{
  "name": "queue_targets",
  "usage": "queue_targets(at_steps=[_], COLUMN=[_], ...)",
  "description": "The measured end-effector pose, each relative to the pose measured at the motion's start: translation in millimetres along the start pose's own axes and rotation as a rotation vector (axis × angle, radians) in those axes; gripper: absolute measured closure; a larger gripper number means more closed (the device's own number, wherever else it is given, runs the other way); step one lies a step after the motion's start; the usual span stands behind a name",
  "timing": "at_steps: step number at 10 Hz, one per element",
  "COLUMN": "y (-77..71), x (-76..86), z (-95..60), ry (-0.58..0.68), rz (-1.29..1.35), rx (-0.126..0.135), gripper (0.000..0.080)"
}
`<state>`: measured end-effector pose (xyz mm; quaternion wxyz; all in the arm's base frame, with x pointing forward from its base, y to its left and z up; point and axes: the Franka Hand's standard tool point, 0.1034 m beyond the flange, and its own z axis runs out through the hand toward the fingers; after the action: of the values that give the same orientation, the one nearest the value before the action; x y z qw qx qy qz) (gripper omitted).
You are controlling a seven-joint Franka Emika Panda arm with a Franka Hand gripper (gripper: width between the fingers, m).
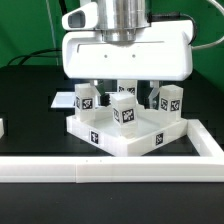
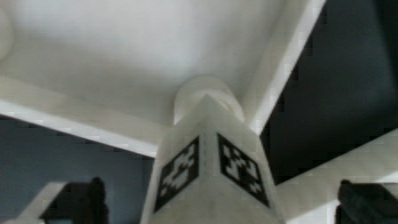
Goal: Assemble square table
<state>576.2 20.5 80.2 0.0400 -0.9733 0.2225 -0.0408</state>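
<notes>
Legs are going into the big white plastic square table top (image 1: 112, 133) with the raised rim, which lies flat on the black table, pushed close against the long white rail (image 1: 110, 171) along the table's front edge. That rail likely keeps the slab from sliding while parts are pushed in. Small white block legs with black-and-white tags stand upright at the slab's corners: one (image 1: 87, 101) at the corner toward the exterior view's left, one (image 1: 169, 102) toward the exterior view's right, one (image 1: 128, 88) at the back, and one (image 1: 124, 110) at the front corner. The robot's white two-finger gripper (image 1: 123, 84) hangs right above them. In the wrist view that leg (image 2: 214, 160) stands between the two dark fingertips (image 2: 75, 200), with a gap on each side, so the jaws are spread wide and hold nothing. The leg's far end meets a corner of the slab (image 2: 125, 70), so it seems to sit in its socket. Most likely the leg has been let go, and the next job is to close the fingers on it.
</notes>
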Motion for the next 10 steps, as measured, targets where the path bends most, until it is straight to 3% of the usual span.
queue_targets(at_steps=[6,10], y=[3.6,5.1], x=[3.6,5.8], z=[-1.2,-2.1], ry=[0.002,0.002], rz=[-0.417,-0.651], rx=[-0.005,-0.03], gripper=[0.015,0.015])
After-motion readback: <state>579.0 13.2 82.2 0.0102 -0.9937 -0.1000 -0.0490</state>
